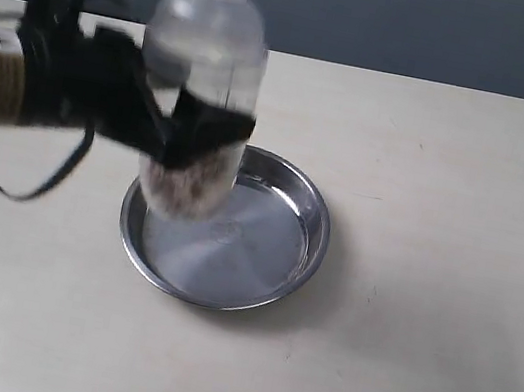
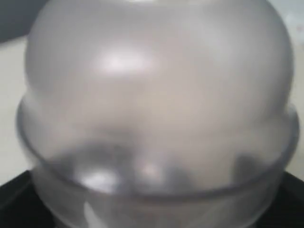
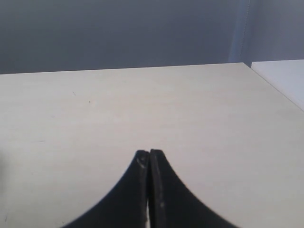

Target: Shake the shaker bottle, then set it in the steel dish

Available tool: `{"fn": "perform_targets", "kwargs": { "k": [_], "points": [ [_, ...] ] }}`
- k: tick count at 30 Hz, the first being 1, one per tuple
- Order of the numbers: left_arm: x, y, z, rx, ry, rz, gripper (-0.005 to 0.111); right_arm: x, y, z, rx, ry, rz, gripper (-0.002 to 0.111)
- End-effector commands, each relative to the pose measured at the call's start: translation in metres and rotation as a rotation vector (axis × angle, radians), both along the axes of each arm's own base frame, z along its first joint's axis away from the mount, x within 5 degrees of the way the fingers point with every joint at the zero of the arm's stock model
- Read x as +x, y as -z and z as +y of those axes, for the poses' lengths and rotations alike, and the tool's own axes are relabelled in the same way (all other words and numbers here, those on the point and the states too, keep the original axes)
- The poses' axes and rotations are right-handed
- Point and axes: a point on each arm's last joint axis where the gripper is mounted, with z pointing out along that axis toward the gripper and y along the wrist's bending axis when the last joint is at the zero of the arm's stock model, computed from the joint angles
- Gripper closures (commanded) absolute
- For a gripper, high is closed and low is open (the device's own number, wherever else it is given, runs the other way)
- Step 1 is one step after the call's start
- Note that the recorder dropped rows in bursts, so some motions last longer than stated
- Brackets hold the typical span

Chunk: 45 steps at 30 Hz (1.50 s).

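Note:
The clear shaker bottle [image 1: 206,54] stands upright in the air, blurred, with brown grains at its bottom. My left gripper [image 1: 192,133] reaches in from the left and is shut on its middle, black fingers wrapped round the body. Below and just behind the bottle lies the round steel dish [image 1: 286,261] on the table, nothing lying in it. In the left wrist view the bottle's frosted dome [image 2: 156,95] fills nearly the whole picture and the black jaws show at both lower corners. My right gripper [image 3: 149,154] is shut with nothing in it, over bare table, out of the exterior view.
The pale wooden table [image 1: 446,188] stretches round the dish on every side. A dark wall rises behind its far edge. A black cable [image 1: 41,182] hangs from the left arm above the table. A white surface [image 3: 285,76] borders the table in the right wrist view.

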Motion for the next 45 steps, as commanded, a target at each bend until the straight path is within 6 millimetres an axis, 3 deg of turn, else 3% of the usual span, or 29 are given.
{"fn": "perform_targets", "kwargs": {
  "k": [1, 3, 7, 10, 11, 13, 15, 16, 17, 19, 21, 23, 24, 25, 26, 27, 30, 31, 32, 35, 37, 40, 41, 43, 45],
  "points": [
    [-0.001, -0.005, -0.005, -0.008, -0.017, -0.002, 0.106, 0.0, -0.001, 0.0, -0.003, 0.004, -0.016, 0.109],
    [0.001, 0.037, -0.013, 0.047, 0.012, 0.134, 0.106, 0.0, -0.001, 0.0, -0.003, 0.004, -0.016, 0.109],
    [0.003, 0.043, -0.015, 0.141, 0.06, 0.084, 0.106, 0.0, -0.001, 0.0, -0.003, 0.004, -0.016, 0.109],
    [0.022, 0.05, 0.017, 0.325, -0.305, 0.157, 0.106, 0.0, -0.001, 0.0, -0.003, 0.004, -0.016, 0.109],
    [0.026, 0.051, 0.024, 0.29, -0.388, 0.208, 0.106, 0.0, -0.001, 0.0, -0.003, 0.004, -0.016, 0.109],
    [0.021, 0.047, 0.004, 0.156, -0.221, 0.171, 0.106, 0.0, -0.001, 0.0, -0.003, 0.004, -0.016, 0.109],
    [0.002, 0.033, -0.033, 0.036, 0.152, 0.048, 0.106, 0.0, -0.001, 0.0, -0.003, 0.004, -0.016, 0.109],
    [-0.002, 0.029, -0.041, 0.035, 0.207, 0.026, 0.106, 0.0, -0.001, 0.0, -0.003, 0.004, -0.016, 0.109],
    [0.001, 0.03, -0.04, 0.075, 0.138, 0.039, 0.106, 0.0, -0.001, 0.0, -0.003, 0.004, -0.016, 0.109],
    [0.021, 0.039, -0.014, 0.161, -0.228, 0.179, 0.106, 0.0, -0.001, 0.0, -0.003, 0.004, -0.016, 0.109],
    [0.034, 0.04, 0.003, 0.087, -0.413, 0.285, 0.106, 0.0, -0.001, 0.0, -0.003, 0.004, -0.016, 0.109],
    [0.03, 0.027, -0.018, -0.05, -0.223, 0.192, 0.106, 0.0, -0.001, 0.0, -0.003, 0.004, -0.016, 0.109],
    [0.019, 0.018, -0.038, -0.063, -0.003, 0.081, 0.106, 0.0, -0.001, 0.0, -0.003, 0.004, -0.016, 0.109],
    [0.007, 0.012, -0.054, -0.006, 0.213, -0.042, 0.106, 0.0, -0.001, 0.0, -0.003, 0.004, -0.016, 0.109],
    [0.002, 0.01, -0.06, 0.061, 0.297, -0.101, 0.106, 0.0, -0.001, 0.0, -0.003, 0.004, -0.016, 0.109],
    [0.008, 0.011, -0.056, 0.106, 0.209, -0.069, 0.106, 0.0, -0.001, 0.0, -0.003, 0.004, -0.016, 0.109],
    [0.038, 0.029, -0.017, 0.061, -0.368, 0.266, 0.106, 0.0, -0.001, 0.0, -0.003, 0.004, -0.016, 0.109],
    [0.043, 0.031, -0.013, -0.001, -0.402, 0.303, 0.106, 0.0, -0.001, 0.0, -0.003, 0.004, -0.016, 0.109],
    [0.041, 0.03, -0.02, -0.013, -0.337, 0.269, 0.106, 0.0, -0.001, 0.0, -0.003, 0.004, -0.016, 0.109],
    [0.014, 0.021, -0.053, 0.226, 0.068, -0.063, 0.106, 0.0, -0.001, 0.0, -0.003, 0.004, -0.016, 0.109],
    [0.018, 0.022, -0.048, 0.21, -0.012, 0.001, 0.106, 0.0, -0.001, 0.0, -0.003, 0.004, -0.016, 0.109],
    [0.036, 0.03, -0.031, -0.132, -0.289, 0.254, 0.106, 0.0, -0.001, 0.0, -0.003, 0.004, -0.016, 0.109],
    [0.032, 0.028, -0.04, -0.132, -0.22, 0.208, 0.106, 0.0, -0.001, 0.0, -0.003, 0.004, -0.016, 0.109],
    [0.008, 0.022, -0.071, 0.059, 0.112, -0.013, 0.106, 0.0, -0.001, 0.0, -0.003, 0.004, -0.016, 0.109],
    [-0.009, 0.023, -0.081, 0.284, 0.301, -0.164, 0.106, 0.0, -0.001, 0.0, -0.003, 0.004, -0.016, 0.109]
  ]
}}
